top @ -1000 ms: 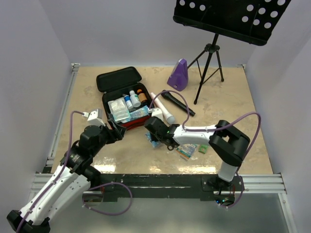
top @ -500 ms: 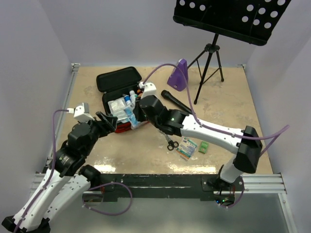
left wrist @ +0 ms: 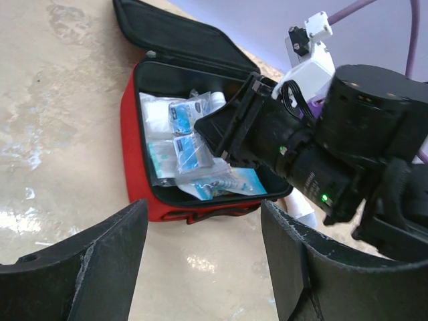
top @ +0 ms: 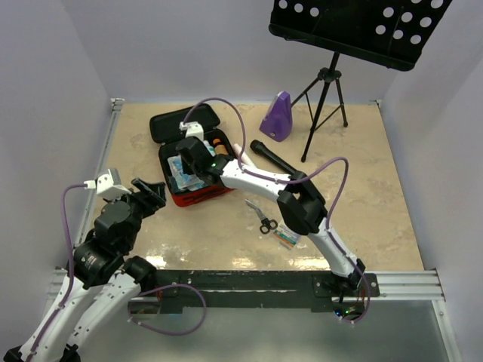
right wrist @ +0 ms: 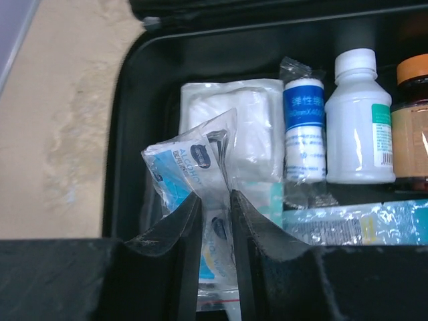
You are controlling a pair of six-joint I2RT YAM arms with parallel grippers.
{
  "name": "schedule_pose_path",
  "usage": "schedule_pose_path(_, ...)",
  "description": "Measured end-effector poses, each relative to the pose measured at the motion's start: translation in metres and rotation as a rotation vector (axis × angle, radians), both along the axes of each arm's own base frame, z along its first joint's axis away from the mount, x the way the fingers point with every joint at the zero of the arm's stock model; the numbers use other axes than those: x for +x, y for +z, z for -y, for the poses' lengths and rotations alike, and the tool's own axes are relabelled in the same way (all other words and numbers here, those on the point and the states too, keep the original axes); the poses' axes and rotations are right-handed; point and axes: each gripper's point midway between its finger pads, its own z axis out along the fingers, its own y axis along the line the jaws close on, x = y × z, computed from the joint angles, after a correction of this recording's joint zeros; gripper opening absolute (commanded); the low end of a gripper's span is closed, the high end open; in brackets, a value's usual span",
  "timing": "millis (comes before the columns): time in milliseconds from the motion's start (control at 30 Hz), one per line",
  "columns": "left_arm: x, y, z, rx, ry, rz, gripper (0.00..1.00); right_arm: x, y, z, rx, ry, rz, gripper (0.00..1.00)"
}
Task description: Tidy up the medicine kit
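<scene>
Near the front edge of the desk (top: 362, 188), scissors (top: 263, 219) and a flat packet (top: 287, 237) lie loose, so I judge the sorting mostly done but unfinished. The left pincer (left wrist: 200, 234) hangs wide open and empty, just short of the medicine kit (top: 198, 197). The kit lies open toward the far left corner, with bottles (right wrist: 358, 127) and gauze (right wrist: 251, 120) inside. Over the kit's left side, the right pincer (right wrist: 214, 197) is nearly closed on a clear pouch (right wrist: 194, 157).

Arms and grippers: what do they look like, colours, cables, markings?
Both arms are white tubular links with bulky black joints: left arm, right arm. A purple cable loops along each. Left gripper and right gripper have broad black fingers; a small white box tops each wrist. A green light glows on the right wrist.
</scene>
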Motion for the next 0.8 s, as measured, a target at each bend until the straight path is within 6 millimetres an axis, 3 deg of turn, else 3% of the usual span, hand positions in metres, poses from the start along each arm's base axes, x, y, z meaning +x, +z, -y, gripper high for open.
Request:
schedule_pose_path(200, -0.002, -0.006, -0.004, 0.018, 0.018, -0.023, 0.73, 0.027, -0.028, -0.001, -0.015, -0.029, -0.018, 0.27)
schedule_pose_path(600, -0.003, -0.01, -0.007, 0.031, 0.026, -0.04, 0.74, 0.049, -0.034, -0.019, 0.064, -0.03, -0.023, 0.3)
schedule_pose_path(700, -0.004, -0.011, -0.008, 0.032, 0.029, -0.041, 0.74, 0.048, -0.046, -0.025, 0.08, -0.021, -0.047, 0.35)
schedule_pose_path(800, -0.004, -0.01, -0.009, 0.033, 0.033, -0.04, 0.74, 0.045, -0.057, -0.029, 0.095, -0.018, -0.077, 0.47)
